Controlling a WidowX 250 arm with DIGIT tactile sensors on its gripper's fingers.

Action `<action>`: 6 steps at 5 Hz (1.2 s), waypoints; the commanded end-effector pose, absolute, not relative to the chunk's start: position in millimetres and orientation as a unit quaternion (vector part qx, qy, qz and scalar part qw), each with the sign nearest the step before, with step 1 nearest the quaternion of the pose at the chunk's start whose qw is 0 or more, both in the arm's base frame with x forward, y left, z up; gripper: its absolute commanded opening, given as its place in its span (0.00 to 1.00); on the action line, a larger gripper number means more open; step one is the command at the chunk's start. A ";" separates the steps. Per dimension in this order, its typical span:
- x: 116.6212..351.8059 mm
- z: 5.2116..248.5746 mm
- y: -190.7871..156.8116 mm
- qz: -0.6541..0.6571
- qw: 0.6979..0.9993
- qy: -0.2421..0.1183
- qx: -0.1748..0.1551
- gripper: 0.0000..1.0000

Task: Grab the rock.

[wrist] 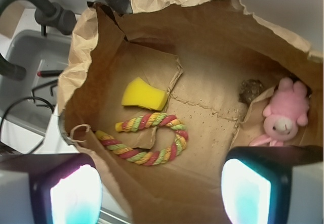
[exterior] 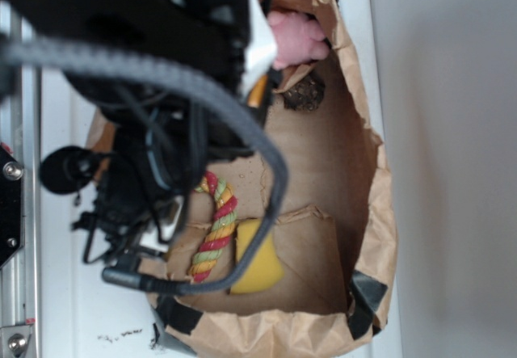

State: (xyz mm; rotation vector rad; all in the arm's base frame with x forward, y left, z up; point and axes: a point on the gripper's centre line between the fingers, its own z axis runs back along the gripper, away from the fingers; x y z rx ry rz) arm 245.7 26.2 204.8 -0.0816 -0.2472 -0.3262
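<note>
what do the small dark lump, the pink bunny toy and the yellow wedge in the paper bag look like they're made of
The small dark speckled rock: looks like rough, matte stone, bumpy and mottled brown-grey; it could be a fake. The pink plush bunny: soft fabric with a fuzzy surface and rounded, stuffed limbs. The yellow wedge: probably sponge or foam, matte with soft edges. The brown paper bag: crinkled kraft paper with torn edges.

Dark rock (exterior: 304,94) in the paper bag (exterior: 380,212), close to pink bunny (exterior: 296,38), apart from yellow sponge (exterior: 257,257).
</note>
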 end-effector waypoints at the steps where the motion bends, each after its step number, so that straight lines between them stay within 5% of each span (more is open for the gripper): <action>1: 256.9 205.8 34.6 -0.236 0.956 -0.173 -0.013 1.00; 4: 256.9 205.8 34.6 -0.236 0.956 -0.173 -0.013 1.00; 6: 277.3 162.4 61.2 -0.305 0.931 -0.201 0.010 1.00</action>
